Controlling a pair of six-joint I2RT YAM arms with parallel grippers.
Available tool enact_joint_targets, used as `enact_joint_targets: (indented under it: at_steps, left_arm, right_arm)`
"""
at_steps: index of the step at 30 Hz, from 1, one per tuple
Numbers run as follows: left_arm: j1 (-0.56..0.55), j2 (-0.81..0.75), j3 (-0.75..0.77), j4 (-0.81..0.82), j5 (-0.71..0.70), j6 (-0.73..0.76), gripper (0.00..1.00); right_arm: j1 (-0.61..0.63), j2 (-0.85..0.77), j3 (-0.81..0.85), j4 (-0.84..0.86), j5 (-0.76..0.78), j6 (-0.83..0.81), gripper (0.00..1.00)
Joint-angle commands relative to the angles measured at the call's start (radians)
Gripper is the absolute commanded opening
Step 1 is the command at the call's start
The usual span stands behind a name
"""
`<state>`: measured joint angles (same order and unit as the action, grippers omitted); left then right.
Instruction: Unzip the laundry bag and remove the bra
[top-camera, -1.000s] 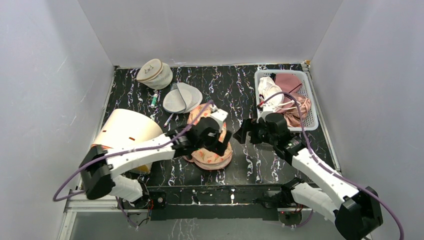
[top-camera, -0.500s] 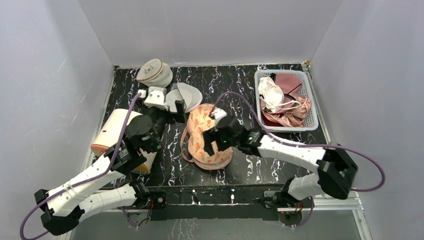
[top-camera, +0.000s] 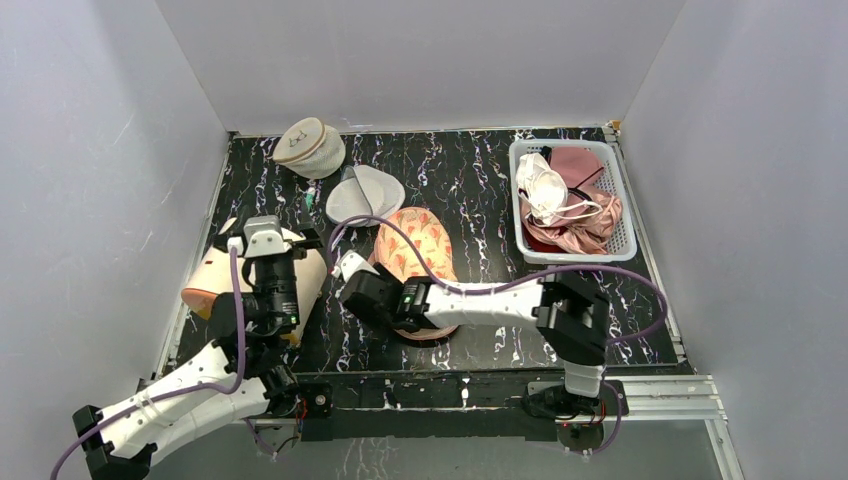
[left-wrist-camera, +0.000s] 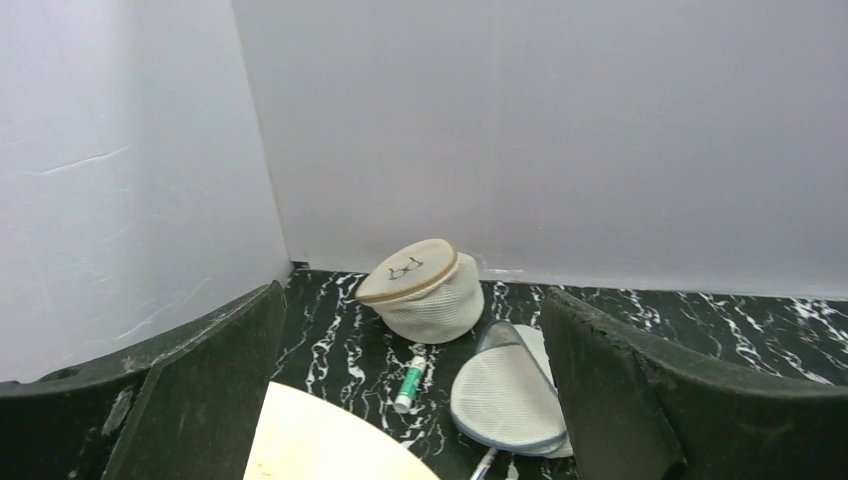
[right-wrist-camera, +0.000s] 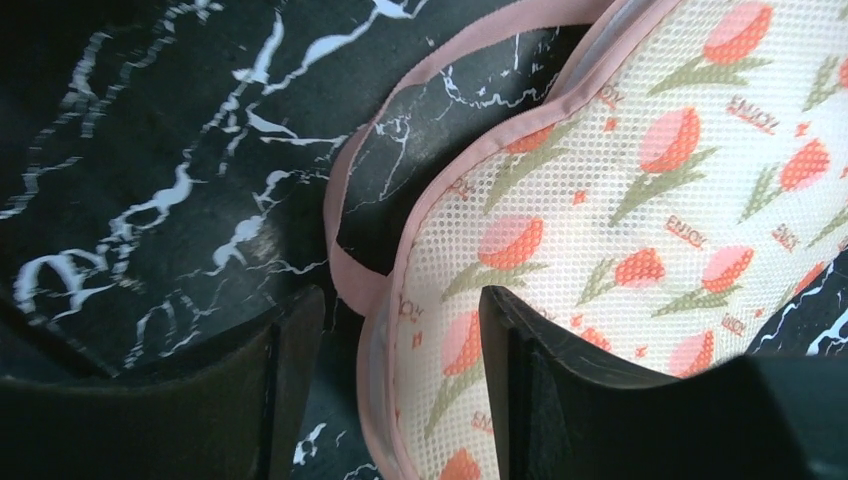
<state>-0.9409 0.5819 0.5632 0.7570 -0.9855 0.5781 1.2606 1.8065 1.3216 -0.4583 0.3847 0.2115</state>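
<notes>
Right pincer (right-wrist-camera: 395, 295) fingers are seen astride the near-left end of the laundry bag (top-camera: 415, 245). Its jaws are partly parted, with the pink zipper edge (right-wrist-camera: 352, 280) lying in the gap. No firm pinch on the fabric can be made out yet.

A second ago this arm was held at the right side of the bag. It has since been swung across the bag. The left pincer (left-wrist-camera: 410, 292), which was then on the bag, has been drawn back toward the left edge. It is now spread wide and empty above the beige cone-shaped object (top-camera: 215, 265).

The bag itself is left flat in the middle of the counter, toward the near edge. Its floral top faces up and the zip appears closed. The bra is not seen and is judged to be still inside.

The work is thus passed to the right arm, and a grasp on the zipper end is judged to be the step in hand. With the bag no longer held down, it may be dragged when the zip is pulled.
</notes>
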Motion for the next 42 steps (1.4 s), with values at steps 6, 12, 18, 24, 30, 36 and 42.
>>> enact_joint_targets:
  at_steps: [6,12,18,24,30,36,42]
  left_arm:
    - [0.065,-0.063,-0.048,0.095,-0.017,0.038,0.99]
    - [0.087,-0.054,-0.044,0.045,-0.003,0.001,0.98]
    - [0.099,-0.062,-0.046,0.024,0.002,-0.018,0.98]
    - [0.106,-0.051,-0.038,-0.014,0.012,-0.052,0.99]
    - [0.112,-0.05,-0.038,-0.028,0.018,-0.063,0.98]
    - [0.112,-0.053,-0.038,-0.037,0.021,-0.067,0.98]
    - [0.112,-0.053,-0.041,-0.04,0.021,-0.067,0.98]
  right_arm:
    - [0.024,0.113,0.098,-0.063,0.146,-0.009,0.46]
    - [0.034,0.098,0.083,-0.022,0.143,0.001,0.44]
    - [0.034,0.106,0.082,-0.007,0.141,0.022,0.5]
    - [0.034,0.085,0.069,0.024,0.149,0.037,0.37]
    - [0.034,0.106,0.082,0.004,0.173,0.041,0.23]
    - [0.034,0.105,0.087,0.002,0.186,0.049,0.12]
    - [0.025,-0.016,0.003,0.105,0.171,0.117,0.0]
